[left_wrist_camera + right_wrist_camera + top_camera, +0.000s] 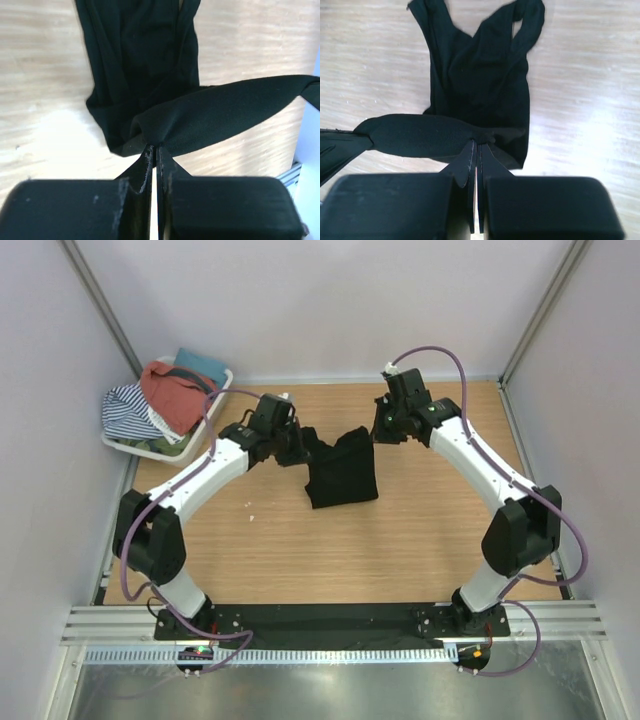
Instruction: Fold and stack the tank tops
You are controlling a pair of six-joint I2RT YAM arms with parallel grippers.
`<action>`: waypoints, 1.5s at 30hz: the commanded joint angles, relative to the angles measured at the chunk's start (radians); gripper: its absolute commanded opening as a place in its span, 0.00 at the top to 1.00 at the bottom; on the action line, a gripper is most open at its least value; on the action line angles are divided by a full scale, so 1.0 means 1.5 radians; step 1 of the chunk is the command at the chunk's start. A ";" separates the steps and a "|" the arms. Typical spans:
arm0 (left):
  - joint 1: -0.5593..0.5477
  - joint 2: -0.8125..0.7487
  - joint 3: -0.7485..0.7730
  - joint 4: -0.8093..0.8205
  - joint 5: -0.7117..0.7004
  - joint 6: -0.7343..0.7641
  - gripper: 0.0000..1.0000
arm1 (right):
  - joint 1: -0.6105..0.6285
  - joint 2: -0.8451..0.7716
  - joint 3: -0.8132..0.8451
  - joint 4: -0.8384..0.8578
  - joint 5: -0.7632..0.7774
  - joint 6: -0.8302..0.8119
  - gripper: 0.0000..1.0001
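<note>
Black tank top (342, 475): hangs lengthwise below left gripper (299, 445) and right gripper (378, 431), both clamped on its hem corners, equally near.

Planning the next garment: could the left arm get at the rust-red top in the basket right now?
Probably not yet. The left gripper is shut on the black tank top; the rust-red top lies uncovered atop the basket on its side.
</note>
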 commanded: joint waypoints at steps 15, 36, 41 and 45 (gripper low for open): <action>0.086 0.154 0.160 0.073 0.033 -0.001 1.00 | -0.053 0.213 0.251 0.022 -0.045 0.005 0.99; 0.077 0.082 0.048 0.129 0.090 -0.006 1.00 | -0.059 0.073 0.044 0.106 -0.125 0.021 0.99; 0.037 -0.010 -0.073 0.129 0.071 -0.005 1.00 | -0.042 -0.036 -0.100 0.127 -0.119 0.029 0.99; -0.004 -0.071 -0.143 0.129 0.047 -0.008 1.00 | -0.018 -0.109 -0.212 0.133 -0.109 0.041 0.99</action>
